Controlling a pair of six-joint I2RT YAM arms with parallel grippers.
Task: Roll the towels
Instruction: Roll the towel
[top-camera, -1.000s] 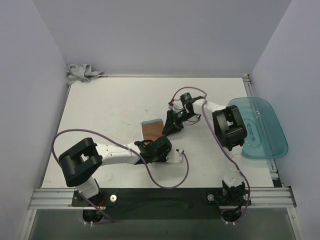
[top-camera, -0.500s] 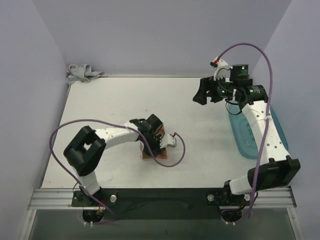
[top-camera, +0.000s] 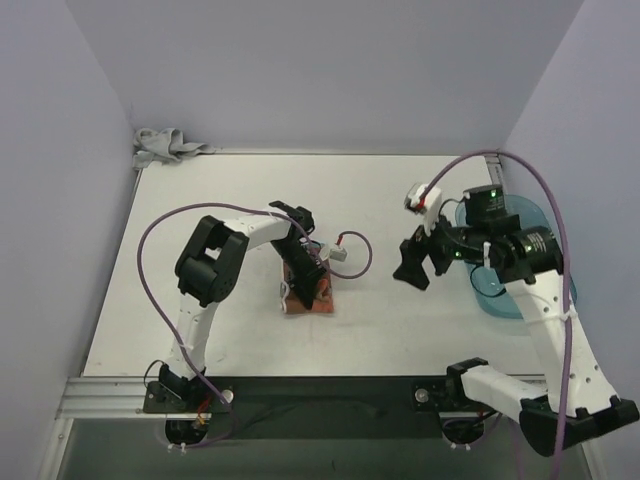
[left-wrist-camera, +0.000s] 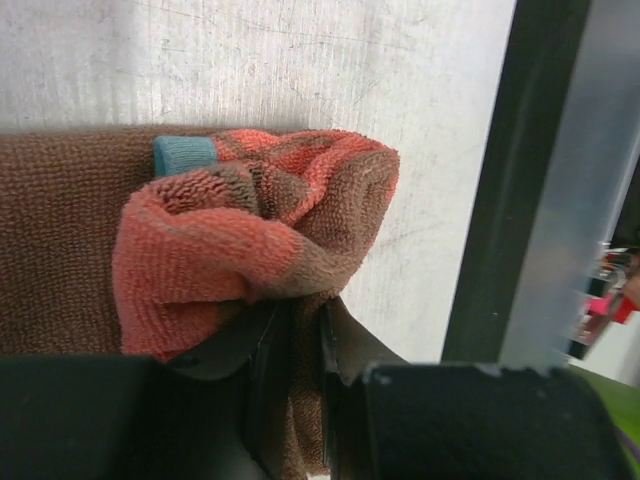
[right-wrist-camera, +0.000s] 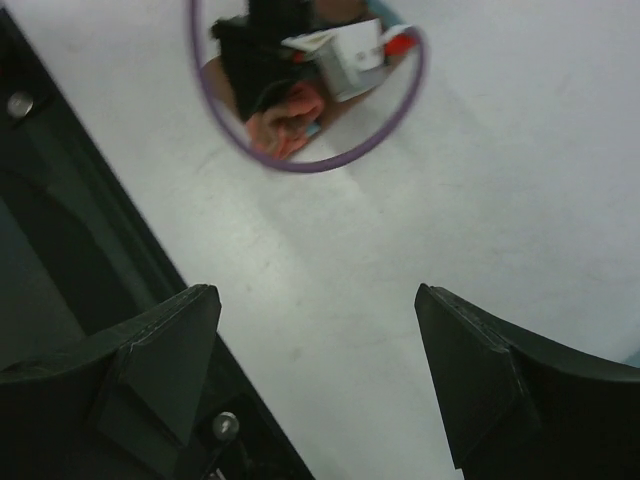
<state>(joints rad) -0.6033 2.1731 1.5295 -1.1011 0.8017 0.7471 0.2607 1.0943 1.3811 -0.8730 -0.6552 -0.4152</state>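
Rust-brown terry is bunched into a thick fold right at the tips of the left gripper (left-wrist-camera: 300, 335), whose jaws are clamped on the edge of the rust-brown towel (left-wrist-camera: 250, 230). A small teal tag (left-wrist-camera: 185, 153) peeks out at the top of the fold, and the rest of the cloth lies flat on the table (top-camera: 200, 220) behind it. From above, that towel sits near the middle of the table, toward the front edge. A second ago it lay flat a little farther back, with both grippers on it.

Over on the other side, the right gripper (right-wrist-camera: 320, 370) hangs spread wide with nothing between its fingers (right-wrist-camera: 160, 350), above bare table. It has opened wider within the last second. Half a second ago it was raised up by the far right corner, and now it sits lower and closer to the centre, just left of the teal tray (top-camera: 525, 212). Its wrist view catches the purple cable (right-wrist-camera: 300, 165) looping around the left wrist.

The grey towel (top-camera: 165, 146) lies crumpled in the far left corner, where it was before
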